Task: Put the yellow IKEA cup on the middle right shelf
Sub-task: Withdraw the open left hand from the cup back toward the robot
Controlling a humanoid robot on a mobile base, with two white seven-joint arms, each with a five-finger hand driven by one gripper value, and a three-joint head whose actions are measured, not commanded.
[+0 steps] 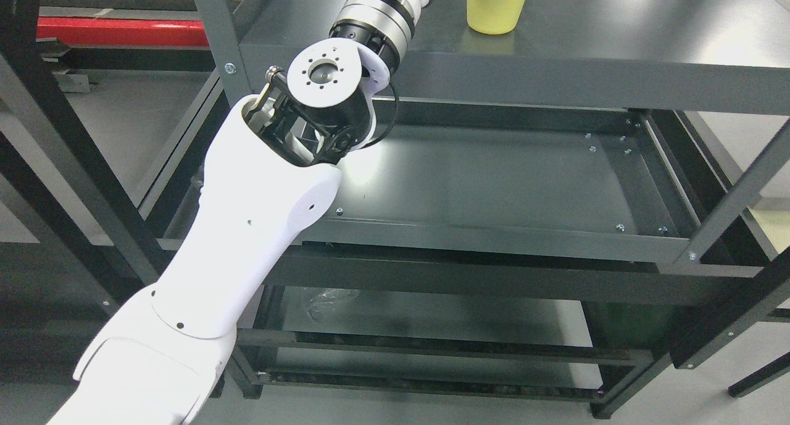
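A translucent yellow cup (pixel 497 7) stands upright on the upper dark grey shelf (pixel 617 49), cut off by the picture's top edge. My left arm (pixel 247 227) rises from the lower left, its elbow joint (pixel 324 76) in front of the shelf edge and its forearm (pixel 379 12) reaching up over the shelf, left of the cup. The left hand itself is out of the picture above the top edge. My right arm does not show.
Below lies a lower shelf tray (pixel 494 184) with a raised rim, and another level (pixel 432 326) under it. Black and grey uprights (pixel 216 36) frame the rack on both sides. A red bar (pixel 123 33) lies on the floor behind, top left.
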